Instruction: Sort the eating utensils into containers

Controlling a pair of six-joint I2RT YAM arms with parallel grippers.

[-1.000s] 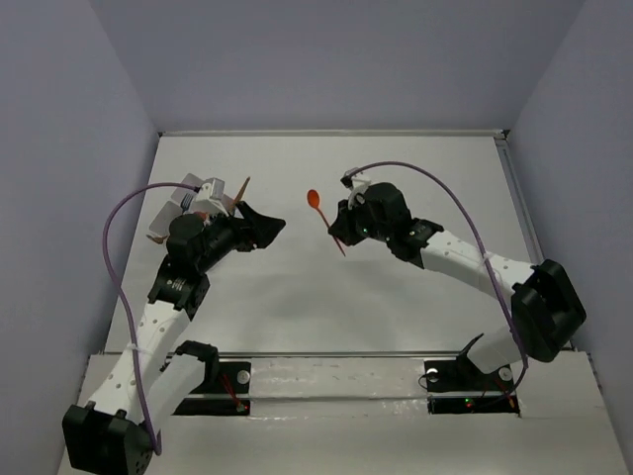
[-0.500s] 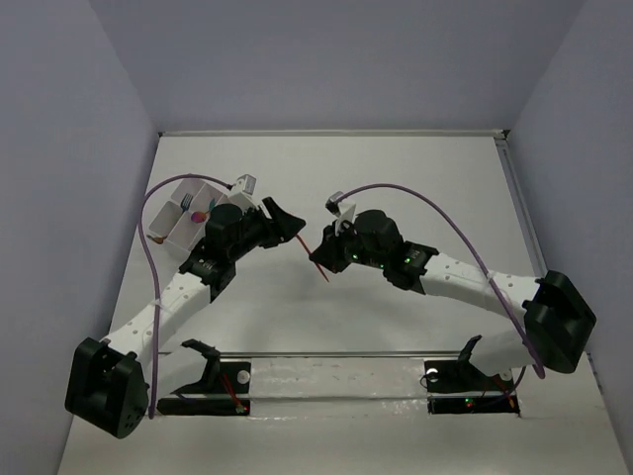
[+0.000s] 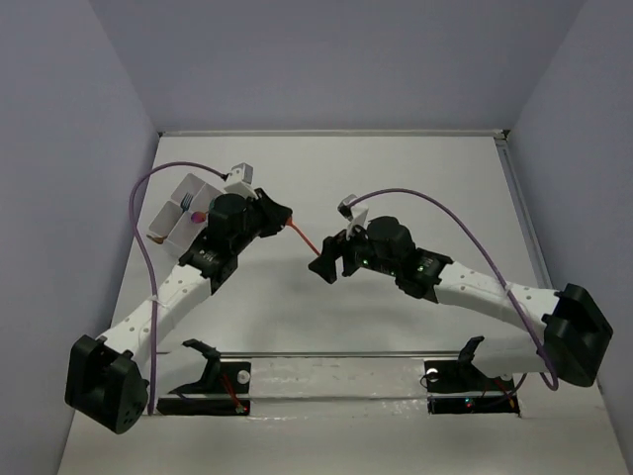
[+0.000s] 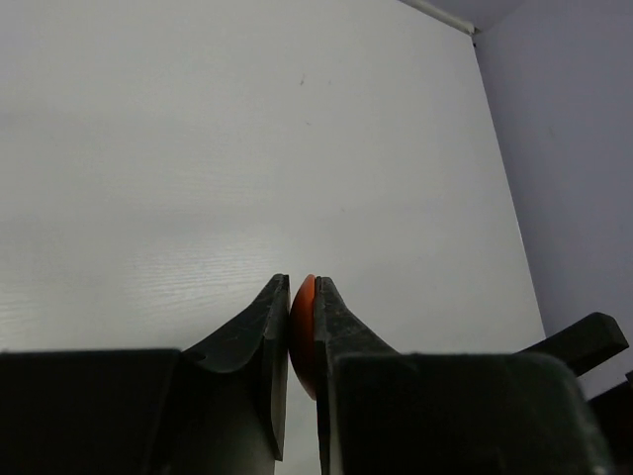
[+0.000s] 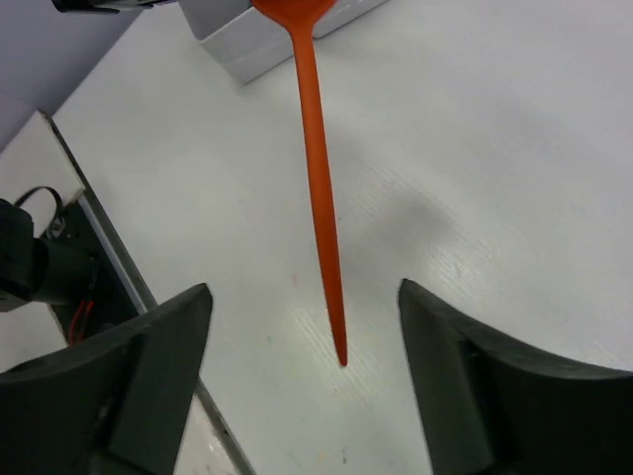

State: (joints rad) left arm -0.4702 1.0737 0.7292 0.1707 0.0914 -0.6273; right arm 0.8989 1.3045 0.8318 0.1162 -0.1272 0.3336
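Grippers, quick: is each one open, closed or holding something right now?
Left gripper: closed on the bowl end of the orange spoon.
Right gripper: open; the spoon's handle lies between its fingers, untouched.

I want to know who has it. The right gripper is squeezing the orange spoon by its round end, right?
Not quite: the left gripper squeezes the orange spoon by its round end, as the left wrist view shows. The right gripper is open.
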